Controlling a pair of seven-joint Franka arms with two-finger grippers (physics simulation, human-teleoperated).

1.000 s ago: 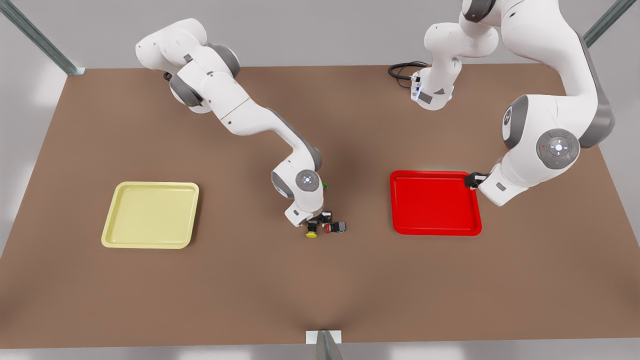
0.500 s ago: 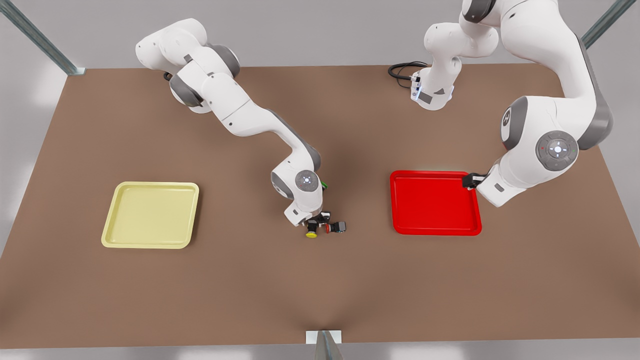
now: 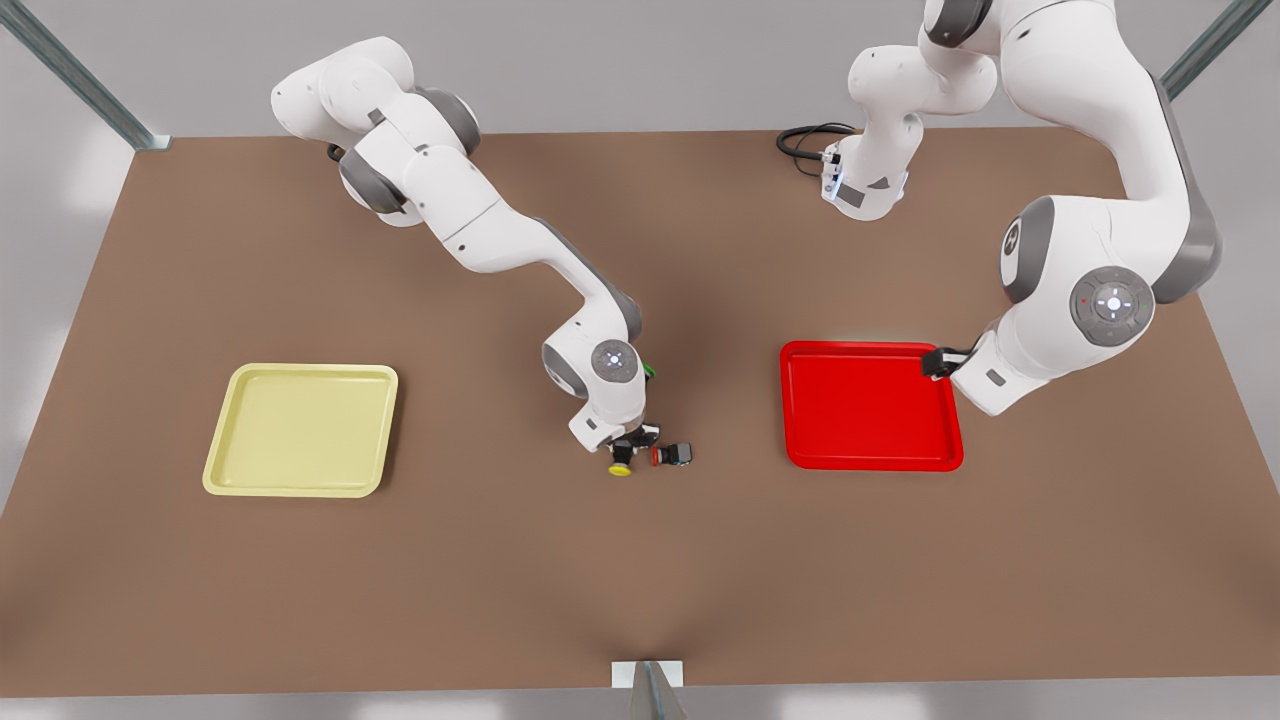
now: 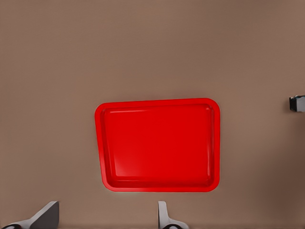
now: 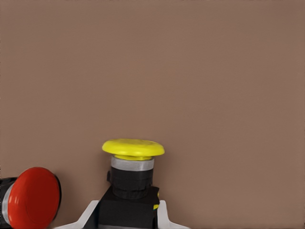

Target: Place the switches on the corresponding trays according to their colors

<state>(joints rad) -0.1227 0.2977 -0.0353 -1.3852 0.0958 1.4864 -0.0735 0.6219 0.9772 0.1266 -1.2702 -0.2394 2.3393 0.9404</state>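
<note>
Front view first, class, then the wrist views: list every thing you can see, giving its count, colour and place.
table: one, brown, under everything.
yellow tray: one, pale yellow, on the front view's left.
red tray: one, bright red, on the front view's right.
yellow switch: one, dark body with yellow cap, mid-table between the trays.
red switch: one, dark body with red cap, beside the yellow switch, on its red-tray side.
green bit: one, behind the right arm's wrist, mostly hidden.
cable: one, black, coiled at the table's far edge.
right pincer: one, closed around the yellow switch's body.
left pincer: one, open, above the red tray's far corner.
</note>
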